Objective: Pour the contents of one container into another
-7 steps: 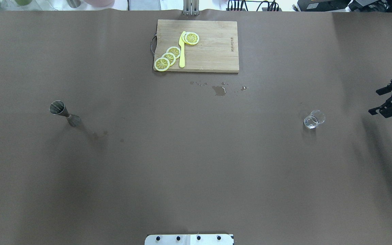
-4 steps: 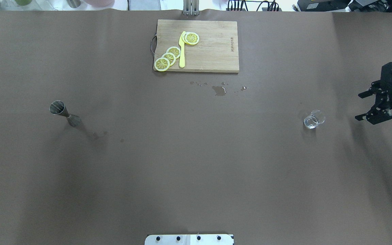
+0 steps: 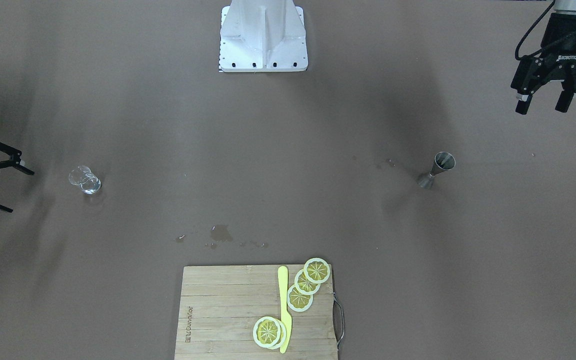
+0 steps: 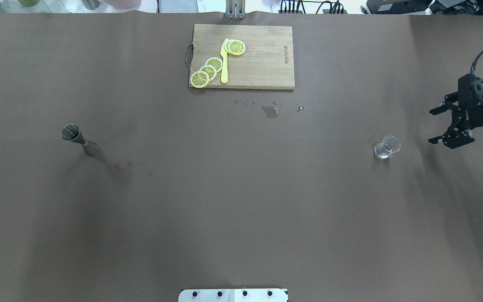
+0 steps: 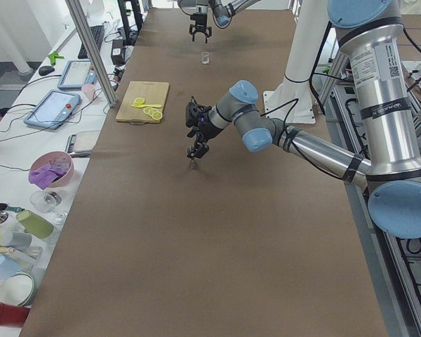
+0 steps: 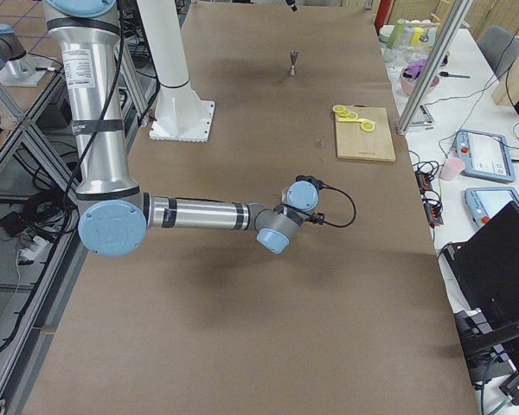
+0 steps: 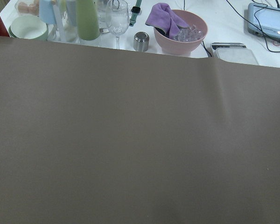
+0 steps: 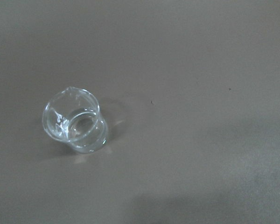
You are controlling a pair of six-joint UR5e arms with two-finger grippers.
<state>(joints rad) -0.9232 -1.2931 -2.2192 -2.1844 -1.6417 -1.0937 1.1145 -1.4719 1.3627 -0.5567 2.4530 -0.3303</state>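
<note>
Two grippers are converging. Over the last second the right gripper (image 4: 431, 126) has slid inward from the table's three-o'clock edge toward the spouted glass (image 4: 387, 147). Its fingers are spread wide and empty, with the glass near at its nine o'clock (a pickup likely comes next). The left gripper (image 3: 540, 107), also spread and empty, has edged toward the steel jigger (image 4: 80, 140) standing at nine o'clock. Its body reads ROBOTIQ; the stamp on the cutting board (image 4: 262, 71) is too small to read.

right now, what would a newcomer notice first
Bright yellow lemon slices on the wooden cutting board, centred opposite the robot, stand out most. On the robot's right, the open right pincer hangs near a small clear glass; a steel jigger stands on its left.
</note>
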